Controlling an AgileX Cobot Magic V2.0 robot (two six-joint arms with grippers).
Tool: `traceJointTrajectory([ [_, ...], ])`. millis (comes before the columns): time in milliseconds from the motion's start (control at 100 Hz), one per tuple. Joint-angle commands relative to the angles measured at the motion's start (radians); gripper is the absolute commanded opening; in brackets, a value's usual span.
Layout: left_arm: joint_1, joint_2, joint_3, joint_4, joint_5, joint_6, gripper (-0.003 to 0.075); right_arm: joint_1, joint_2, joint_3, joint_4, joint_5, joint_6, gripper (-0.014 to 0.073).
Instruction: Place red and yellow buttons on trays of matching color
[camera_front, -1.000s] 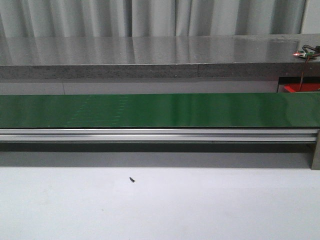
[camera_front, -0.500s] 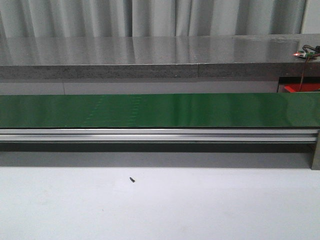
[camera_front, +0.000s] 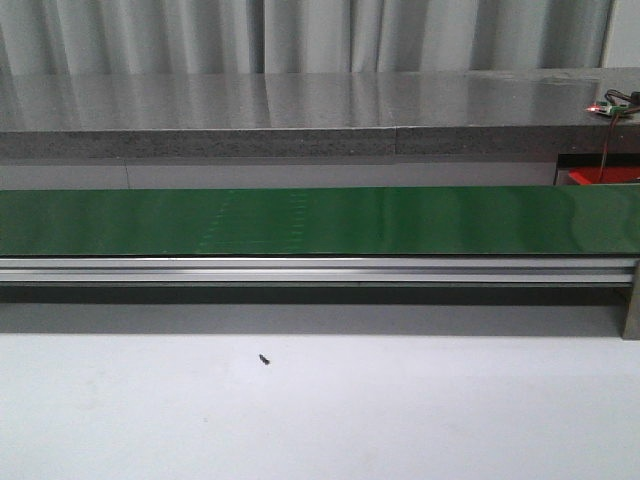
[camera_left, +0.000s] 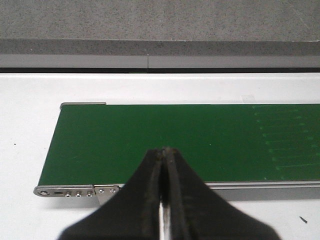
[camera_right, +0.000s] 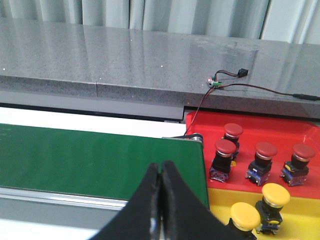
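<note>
In the right wrist view, a red tray (camera_right: 200, 122) holds several red buttons (camera_right: 225, 148) and a yellow tray (camera_right: 222, 197) beside it holds two yellow buttons (camera_right: 275, 194). My right gripper (camera_right: 160, 167) is shut and empty, hanging over the green belt's (camera_right: 90, 160) end beside the trays. My left gripper (camera_left: 165, 152) is shut and empty over the belt's (camera_left: 175, 140) other end. No button lies on the belt (camera_front: 320, 220). Only a corner of the red tray (camera_front: 603, 177) shows in the front view; neither gripper appears there.
The conveyor has an aluminium side rail (camera_front: 320, 270). Behind it runs a grey stone ledge (camera_front: 300, 110) with a small circuit board and red wire (camera_right: 215, 82). A tiny dark speck (camera_front: 264, 359) lies on the white table in front.
Faint pale marks on the green belt have shifted to the right, so the belt is running. My right gripper has moved sideways and a little down.
</note>
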Motion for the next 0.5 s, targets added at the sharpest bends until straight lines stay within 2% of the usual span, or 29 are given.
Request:
traceJointTrajectory([
  [0, 0.002, 0.002, -0.028, -0.013, -0.066, 0.000, -0.0020, 0.003, -0.015, 0.013, 0.006, -0.129, -0.003, -0.0067],
  [150, 0.002, 0.002, -0.028, -0.013, -0.066, 0.000, -0.0020, 0.002, -0.046, 0.107, -0.003, -0.246, 0.056, -0.0067],
  [240, 0.002, 0.002, -0.028, -0.013, -0.066, 0.000, -0.0020, 0.002, -0.071, 0.161, -0.147, -0.302, 0.172, -0.0067],
  [360, 0.002, 0.002, -0.028, -0.013, -0.066, 0.000, -0.0020, 0.008, -0.091, 0.210, -0.353, -0.315, 0.412, -0.0067],
  [410, 0.002, 0.002, -0.028, -0.013, -0.066, 0.000, -0.0020, 0.008, -0.101, 0.231, -0.405, -0.340, 0.440, -0.0067],
  [490, 0.002, 0.002, -0.028, -0.013, -0.066, 0.000, -0.0020, 0.008, -0.123, 0.278, -0.409, -0.392, 0.441, -0.0067],
])
